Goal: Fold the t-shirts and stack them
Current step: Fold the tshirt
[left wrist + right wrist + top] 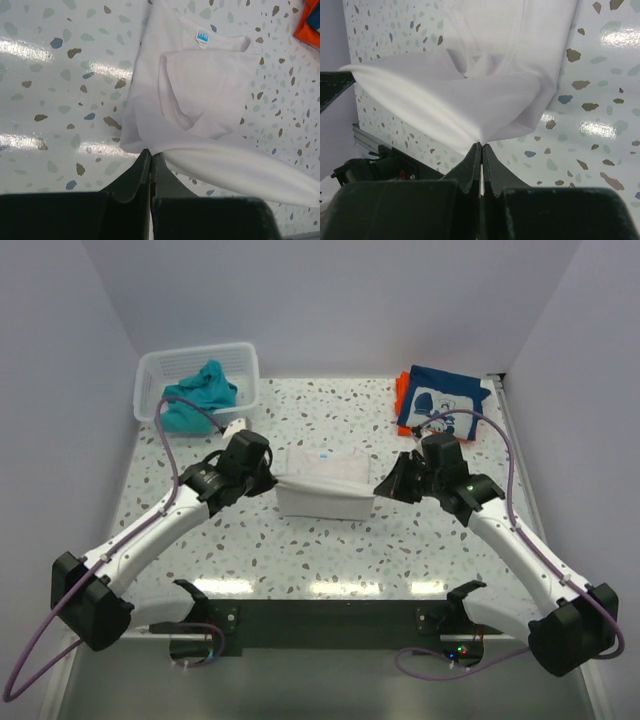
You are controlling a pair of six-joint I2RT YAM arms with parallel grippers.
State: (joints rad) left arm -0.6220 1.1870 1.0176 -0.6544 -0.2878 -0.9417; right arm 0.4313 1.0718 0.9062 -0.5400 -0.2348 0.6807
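Observation:
The white t-shirt (322, 483) lies partly folded at the table's middle, its near edge lifted and stretched between both grippers. My left gripper (272, 480) is shut on its left corner, as the left wrist view (151, 154) shows, with the shirt (200, 95) and its blue neck label beyond. My right gripper (380, 487) is shut on its right corner, seen in the right wrist view (481, 145) under the shirt (470, 100). The teal shirt (200, 395) sits in the basket. The navy printed shirt (445, 400) lies on the orange one (403, 392) at the back right.
The white mesh basket (245, 365) stands at the back left corner. White walls close in the table's left, back and right sides. A black rail with the arm bases (320, 620) runs along the near edge.

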